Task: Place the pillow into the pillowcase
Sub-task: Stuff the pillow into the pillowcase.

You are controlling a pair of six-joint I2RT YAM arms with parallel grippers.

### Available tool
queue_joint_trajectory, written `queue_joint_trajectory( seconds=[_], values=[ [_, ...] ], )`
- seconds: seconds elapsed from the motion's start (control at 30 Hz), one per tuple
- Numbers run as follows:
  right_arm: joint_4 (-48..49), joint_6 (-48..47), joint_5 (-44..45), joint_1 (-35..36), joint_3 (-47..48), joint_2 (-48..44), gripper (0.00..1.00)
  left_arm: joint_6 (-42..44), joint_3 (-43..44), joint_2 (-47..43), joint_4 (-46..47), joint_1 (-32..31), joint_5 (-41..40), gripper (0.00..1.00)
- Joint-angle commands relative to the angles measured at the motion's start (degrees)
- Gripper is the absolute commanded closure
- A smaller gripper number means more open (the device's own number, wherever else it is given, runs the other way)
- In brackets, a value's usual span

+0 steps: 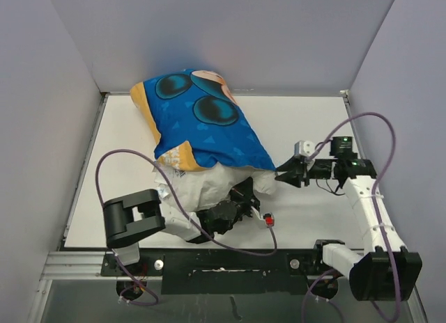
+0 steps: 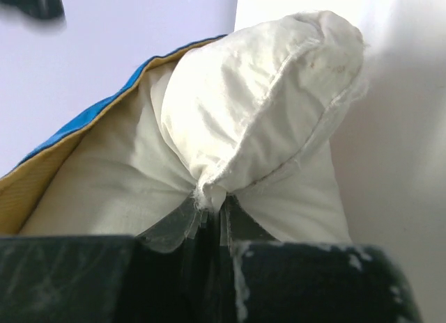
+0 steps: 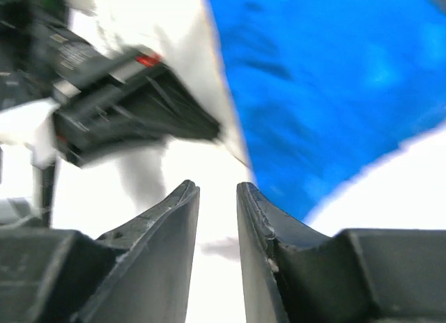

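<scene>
Top external view: the white table (image 1: 306,121) carries the blue pillowcase (image 1: 202,124), which lies slantwise from the far left toward the middle, its yellow-lined mouth facing the near edge. The white pillow (image 1: 198,187) sits partly inside that mouth, its near end bulging out onto the table. The left gripper (image 1: 242,198) is clamped on a pinch of the pillow's near edge, the cloth bunched between its fingers in the left wrist view. The right gripper (image 1: 289,172) hovers just right of the pillowcase, jaws a narrow gap apart, holding nothing.
</scene>
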Motion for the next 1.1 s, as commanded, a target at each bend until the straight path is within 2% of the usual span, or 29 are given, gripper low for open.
queue_joint_trajectory(
  seconds=[0.0,0.03,0.1,0.17,0.3,0.47,0.6,0.77,0.87,1.07],
  values=[
    [2.78,6.32,0.12,-11.31,4.52,-7.01,0.65,-11.74,-0.50,-19.82,-14.05,0.57,-4.67,1.00],
    [5.24,8.54,2.15,-11.82,3.50,-7.32,0.59,-18.32,0.86,-25.25,-23.21,1.10,-1.88,1.00],
    [9.75,11.70,4.70,-11.73,0.89,-6.71,0.40,-32.43,3.81,-34.49,-38.00,3.58,4.53,1.00],
    [15.16,13.76,6.07,-10.77,-2.08,-5.96,0.25,-37.67,4.84,-39.24,-43.06,5.51,6.81,1.00],
    [23.35,17.56,8.18,-3.52,-6.78,-5.02,0.09,-41.36,6.23,-44.02,-48.74,6.97,8.69,1.00],
    [33.41,29.03,14.47,7.09,-5.72,-1.57,0.00,-43.02,10.86,-44.71,-52.95,7.35,10.47,1.00],
    [41.63,38.30,19.54,8.93,-2.62,2.09,0.02,-42.88,13.66,-44.32,-54.79,7.58,11.49,1.00],
    [42.75,36.86,23.19,11.87,2.09,6.99,0.02,-42.86,16.26,-43.65,-56.75,7.62,12.31,1.00],
    [41.68,35.12,20.89,14.10,2.66,8.35,0.00,-42.80,16.84,-43.83,-57.20,7.87,12.63,1.00],
    [34.15,24.34,21.48,17.83,2.28,7.01,0.01,-42.79,17.53,-43.83,-58.29,8.52,13.49,1.00]
  ],
)
